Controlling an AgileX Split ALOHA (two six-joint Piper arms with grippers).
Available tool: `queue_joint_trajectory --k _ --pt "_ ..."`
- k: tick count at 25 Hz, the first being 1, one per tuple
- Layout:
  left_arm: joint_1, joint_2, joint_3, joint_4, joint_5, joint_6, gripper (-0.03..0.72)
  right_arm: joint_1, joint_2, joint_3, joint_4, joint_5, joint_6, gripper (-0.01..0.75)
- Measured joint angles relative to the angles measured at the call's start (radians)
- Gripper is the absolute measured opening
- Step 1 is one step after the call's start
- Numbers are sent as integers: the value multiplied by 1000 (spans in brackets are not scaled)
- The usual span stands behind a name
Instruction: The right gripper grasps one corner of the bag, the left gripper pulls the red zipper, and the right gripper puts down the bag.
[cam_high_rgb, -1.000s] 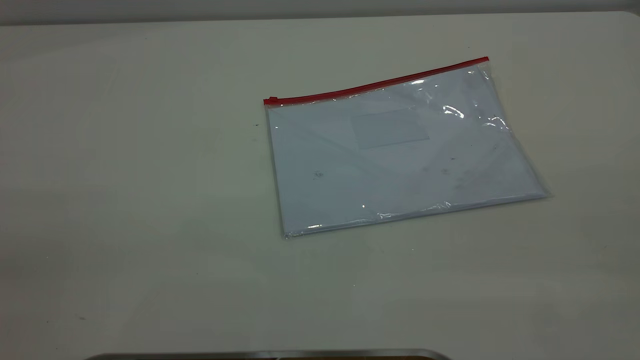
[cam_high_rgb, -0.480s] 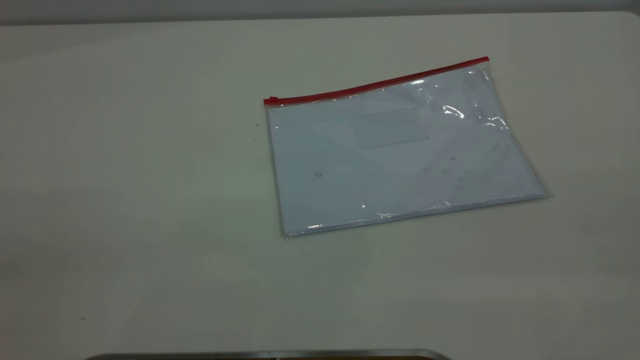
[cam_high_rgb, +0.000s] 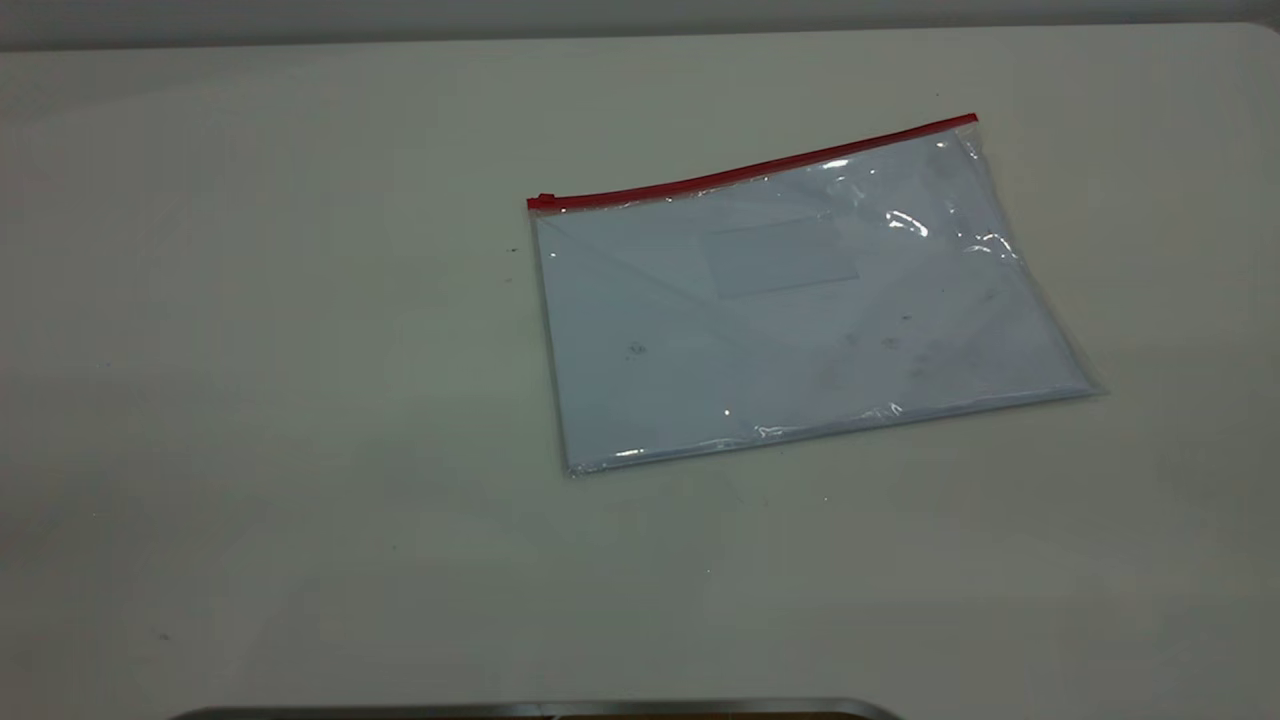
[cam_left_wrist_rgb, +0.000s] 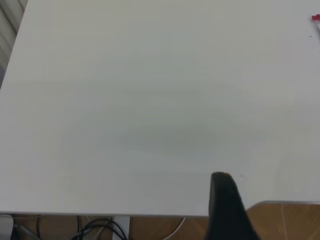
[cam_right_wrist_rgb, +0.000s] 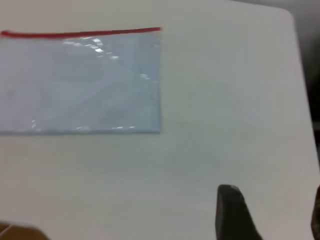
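Note:
The bag (cam_high_rgb: 800, 310) lies flat on the white table, right of centre, with white-bluish paper inside and a small clear pocket (cam_high_rgb: 780, 258). The red zipper (cam_high_rgb: 750, 172) runs along its far long edge, with the slider tab (cam_high_rgb: 543, 201) at the left end. The crinkled corner of the bag (cam_high_rgb: 968, 128) is at the right end. Neither gripper shows in the exterior view. My right gripper (cam_right_wrist_rgb: 272, 195) is open and empty over bare table, well away from the bag (cam_right_wrist_rgb: 85, 80) and its corner (cam_right_wrist_rgb: 158, 32). My left gripper (cam_left_wrist_rgb: 224, 197) shows as one blunt black tip near the table edge, far from the slider (cam_left_wrist_rgb: 315, 18).
A curved metal rim (cam_high_rgb: 540, 710) shows at the near edge of the table. Cables (cam_left_wrist_rgb: 100, 227) hang below the table edge in the left wrist view. The table's rounded corner (cam_right_wrist_rgb: 290, 15) lies beyond the bag in the right wrist view.

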Motion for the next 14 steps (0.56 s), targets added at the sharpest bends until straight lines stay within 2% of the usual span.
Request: queue_joint_trajectory --k 14 --pt "0 0 0 0 0 0 515 0 0 1 -32 -2 52 412"
